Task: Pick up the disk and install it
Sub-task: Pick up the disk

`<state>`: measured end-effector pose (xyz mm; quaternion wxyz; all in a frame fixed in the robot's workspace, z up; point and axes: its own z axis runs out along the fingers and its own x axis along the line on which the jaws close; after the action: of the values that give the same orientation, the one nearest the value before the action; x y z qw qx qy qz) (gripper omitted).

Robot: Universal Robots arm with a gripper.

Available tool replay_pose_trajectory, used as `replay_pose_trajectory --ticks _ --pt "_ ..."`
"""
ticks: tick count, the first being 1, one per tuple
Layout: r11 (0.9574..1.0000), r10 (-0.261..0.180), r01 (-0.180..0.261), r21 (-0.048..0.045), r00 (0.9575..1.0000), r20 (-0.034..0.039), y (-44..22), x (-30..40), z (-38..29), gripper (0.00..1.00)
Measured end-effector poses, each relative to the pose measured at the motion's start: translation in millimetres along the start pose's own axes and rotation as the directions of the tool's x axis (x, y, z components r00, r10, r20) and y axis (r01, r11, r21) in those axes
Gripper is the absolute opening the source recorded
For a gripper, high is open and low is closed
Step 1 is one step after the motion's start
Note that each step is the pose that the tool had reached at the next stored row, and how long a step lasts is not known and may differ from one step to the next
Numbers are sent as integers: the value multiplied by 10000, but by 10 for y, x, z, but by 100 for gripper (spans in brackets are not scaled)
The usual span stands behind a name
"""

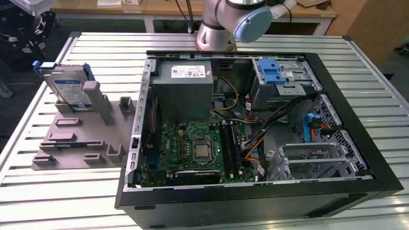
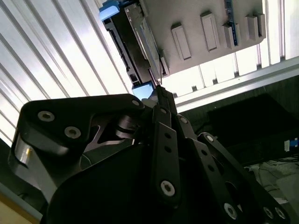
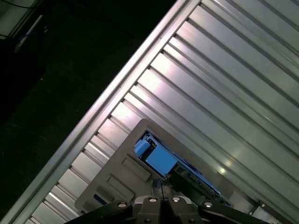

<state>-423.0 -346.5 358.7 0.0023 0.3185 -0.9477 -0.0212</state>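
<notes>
A silver disk [image 1: 67, 88] in its blue frame stands on edge in a grey holder [image 1: 80, 139] at the exterior view's left of the slatted desk [image 1: 64, 196]. To the right lies an open computer case [image 1: 357, 189], with the robot arm [image 1: 221, 28] rising beyond it. In both wrist views the end effector [image 2: 158, 91] [image 3: 160, 184], fingertips pressed together and holding nothing, hangs above the disk's blue end.

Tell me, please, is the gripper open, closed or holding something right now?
Gripper: closed, fingertips together, holding nothing; the disk stands in the grey holder.
</notes>
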Motion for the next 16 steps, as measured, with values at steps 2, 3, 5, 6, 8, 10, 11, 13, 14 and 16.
replay_pose_trajectory --ticks 2,3,5,6,8,10,11,13,14,16 --pt "10000 -1 1 0 10000 0 0 0 0 11" --pt "10000 -2 2 0 10000 1 0 0 0 11" --pt "10000 -11 11 0 10000 1 0 0 0 11" --pt "10000 -21 21 0 10000 0 0 0 0 11" --pt "10000 -72 72 -1 10000 -2 0 0 0 11" --pt "9999 -159 159 -1 9999 -6 0 0 0 11" --pt "9996 -275 275 -3 9996 -10 0 0 1 11" --pt "9991 -428 428 -5 9991 -17 0 0 0 11" --pt "9986 -522 522 -6 9986 -21 0 0 0 11" --pt "9969 -792 792 -9 9969 -32 0 0 0 11"
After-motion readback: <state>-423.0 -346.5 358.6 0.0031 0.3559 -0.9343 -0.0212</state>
